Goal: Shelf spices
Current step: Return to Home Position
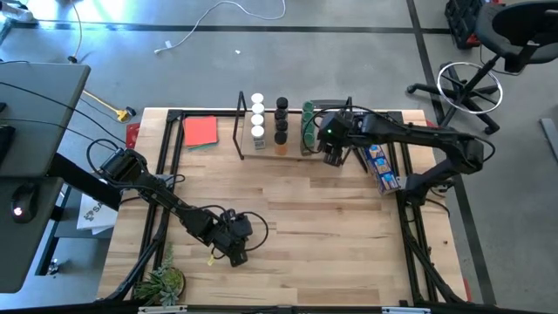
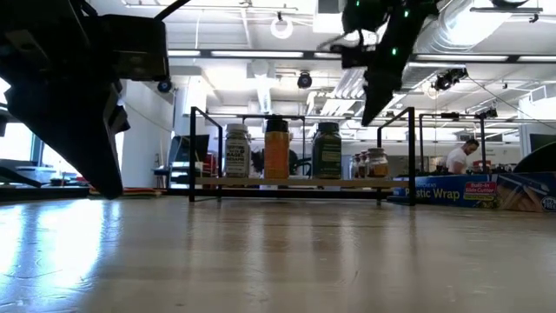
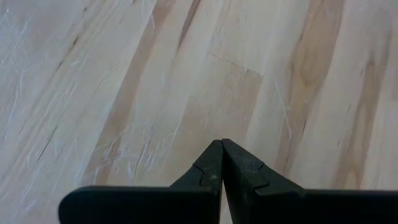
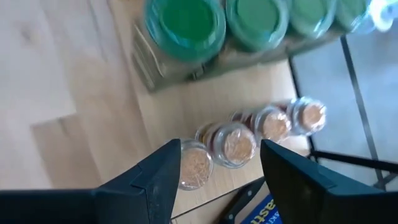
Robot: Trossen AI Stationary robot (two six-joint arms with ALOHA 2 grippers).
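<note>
The shelf [image 1: 248, 150], a wooden board in a black wire frame, stands at the table's far middle. On it the spices stand in rows: white-lidded jars [image 1: 257, 118], black-lidded jars [image 1: 281, 122], green-lidded jars [image 4: 186, 22] and a row of small clear-lidded jars [image 4: 273, 124] at the right end. My right gripper [image 4: 221, 149] hangs open above the near end of the clear-lidded row, clear of the board in the low view [image 2: 369, 113]. My left gripper [image 3: 222, 146] is shut over bare wood at the table's near left [image 1: 235, 246].
A red card [image 1: 200, 131] lies left of the shelf. A long blue packet [image 1: 382, 166] lies right of it, under my right arm. A small green plant [image 1: 161, 283] sits at the near left corner. Bare wood spans the table's middle [image 1: 331, 227].
</note>
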